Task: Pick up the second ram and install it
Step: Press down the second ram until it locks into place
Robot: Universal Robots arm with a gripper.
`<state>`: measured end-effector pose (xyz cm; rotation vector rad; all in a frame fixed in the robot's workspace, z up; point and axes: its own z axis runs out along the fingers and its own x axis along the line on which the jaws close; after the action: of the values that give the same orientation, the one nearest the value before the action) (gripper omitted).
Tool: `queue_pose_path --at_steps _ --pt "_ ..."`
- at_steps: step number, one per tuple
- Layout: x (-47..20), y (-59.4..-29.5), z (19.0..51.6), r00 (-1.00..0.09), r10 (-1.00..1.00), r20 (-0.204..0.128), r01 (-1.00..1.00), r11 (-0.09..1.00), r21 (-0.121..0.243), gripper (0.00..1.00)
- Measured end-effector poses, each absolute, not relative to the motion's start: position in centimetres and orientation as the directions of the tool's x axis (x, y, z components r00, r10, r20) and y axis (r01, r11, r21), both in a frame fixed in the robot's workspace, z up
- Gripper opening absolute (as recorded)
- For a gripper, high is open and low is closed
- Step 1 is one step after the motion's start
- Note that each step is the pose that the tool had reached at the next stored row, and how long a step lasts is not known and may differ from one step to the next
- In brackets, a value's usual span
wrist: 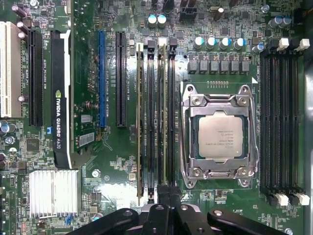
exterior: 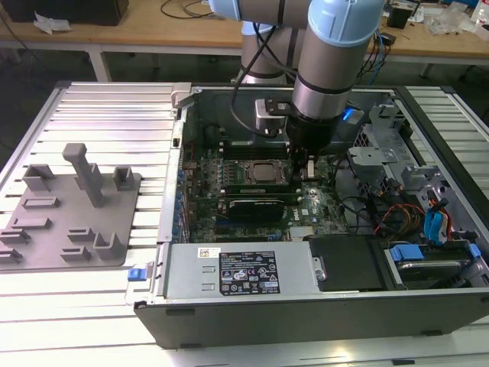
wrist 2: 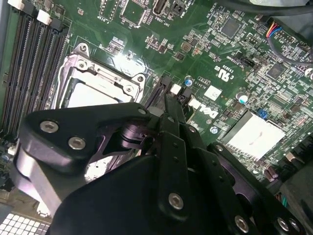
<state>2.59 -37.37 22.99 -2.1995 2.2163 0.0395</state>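
Step in hand: seating, by my judgement.
- Black hand (wrist: 162, 192) low inside open black computer case (exterior: 306, 313), fingers drawn nearly together, holding nothing.
- Second ram, thin long green circuit-board stick (wrist: 161, 122), stands edge-up in black slot beside silver-framed processor socket (wrist: 217, 137).
- Next move calls for straight even press until end clips latch.
- Similar green stick (wrist: 139, 122) sits close alongside; little side room.
- Grey plastic fixture plate (exterior: 69, 214) lies on bench, well apart.

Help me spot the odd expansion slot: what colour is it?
Blue, among black slots, clearest in the first wrist view.
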Motion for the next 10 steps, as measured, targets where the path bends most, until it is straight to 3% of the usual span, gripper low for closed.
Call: queue_pose_path --at_steps 10 --pt "2.58 -37.35 23.43 -0.008 -0.999 -0.033 -1.0 0.008 0.004 0.08"
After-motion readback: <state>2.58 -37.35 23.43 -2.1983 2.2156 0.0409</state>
